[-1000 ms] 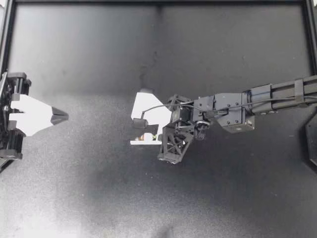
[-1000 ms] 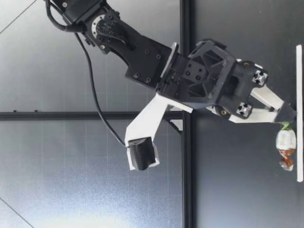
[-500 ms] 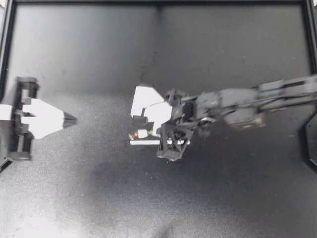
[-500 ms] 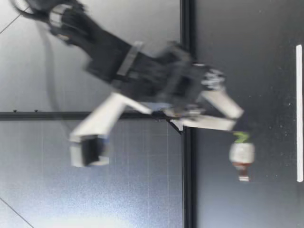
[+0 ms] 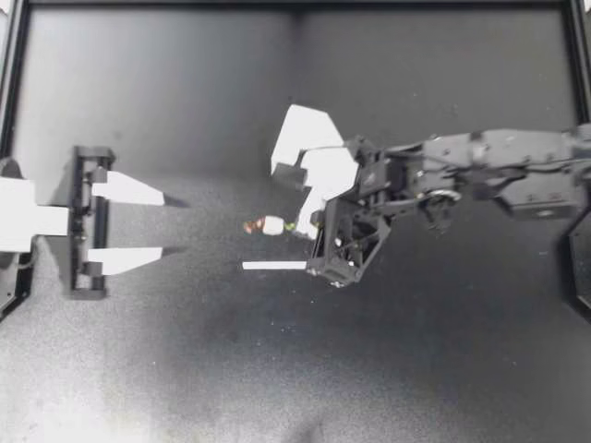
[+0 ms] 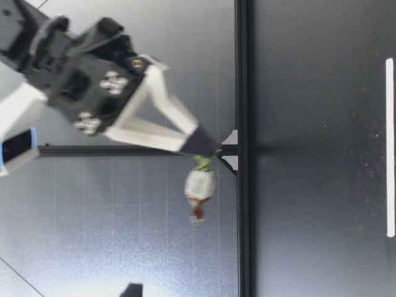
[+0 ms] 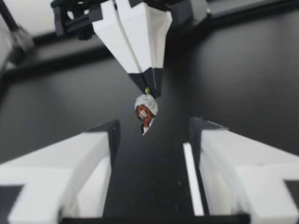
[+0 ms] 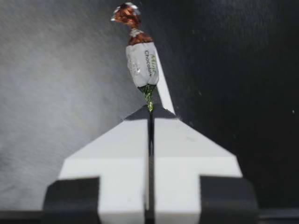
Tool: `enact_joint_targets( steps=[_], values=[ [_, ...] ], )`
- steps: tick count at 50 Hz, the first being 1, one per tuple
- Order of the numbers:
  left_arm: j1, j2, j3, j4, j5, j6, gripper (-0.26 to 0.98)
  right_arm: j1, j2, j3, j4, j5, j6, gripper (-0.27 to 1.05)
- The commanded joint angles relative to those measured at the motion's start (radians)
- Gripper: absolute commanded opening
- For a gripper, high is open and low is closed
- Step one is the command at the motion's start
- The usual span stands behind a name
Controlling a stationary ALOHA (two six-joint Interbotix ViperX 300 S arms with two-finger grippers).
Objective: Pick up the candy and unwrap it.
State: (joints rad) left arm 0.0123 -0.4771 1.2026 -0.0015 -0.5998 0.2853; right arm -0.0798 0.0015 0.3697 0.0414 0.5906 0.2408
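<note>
The candy [image 5: 268, 224], a white wrapper with a brown twist at one end and a green twist at the other, hangs in the air off the table. My right gripper [image 5: 301, 224] is shut on its green twist. In the low view the candy [image 6: 199, 185] dangles below the right gripper [image 6: 207, 147], well above the table. My left gripper [image 5: 162, 224] stands open, facing the candy from a short distance. In the left wrist view the candy [image 7: 145, 109] hangs ahead of the left gripper [image 7: 154, 127]. The right wrist view shows the candy [image 8: 142, 58] sticking out past the right gripper [image 8: 150, 111].
A thin white strip [image 5: 274, 266] lies flat on the dark table under the right gripper; the strip [image 7: 189, 177] shows between the left fingers. A black frame rail [image 5: 295, 5] runs along the table's far edge.
My right gripper has lifted the candy off the table and carried it up. My left gripper has moved in toward the middle and opened wide.
</note>
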Motion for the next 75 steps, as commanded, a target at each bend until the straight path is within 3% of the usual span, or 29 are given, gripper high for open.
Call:
enact_joint_targets(
  steps=[1, 13, 39, 45, 58, 75],
  values=[
    [0.002, 0.029, -0.043, -0.002, -0.041, 0.021, 0.48, -0.002, -0.044, -0.038, 0.025, -0.006, 0.002, -0.17],
    [0.002, 0.095, -0.094, -0.014, -0.043, 0.081, 0.48, 0.0, -0.043, -0.069, 0.08, -0.009, 0.0, -0.17],
    [0.002, 0.158, -0.137, -0.067, -0.041, 0.137, 0.46, 0.009, -0.043, -0.081, 0.091, -0.028, 0.0, -0.17],
    [0.002, 0.161, -0.138, -0.072, -0.041, 0.135, 0.34, 0.012, -0.043, -0.081, 0.091, -0.028, 0.0, -0.17],
    [0.002, 0.15, -0.127, -0.072, -0.041, 0.132, -0.13, 0.014, -0.04, -0.077, 0.091, -0.028, 0.0, -0.17],
    [0.002, 0.112, -0.101, -0.072, -0.041, 0.112, -0.18, 0.015, -0.06, -0.012, 0.091, -0.035, -0.003, -0.17]
  ],
)
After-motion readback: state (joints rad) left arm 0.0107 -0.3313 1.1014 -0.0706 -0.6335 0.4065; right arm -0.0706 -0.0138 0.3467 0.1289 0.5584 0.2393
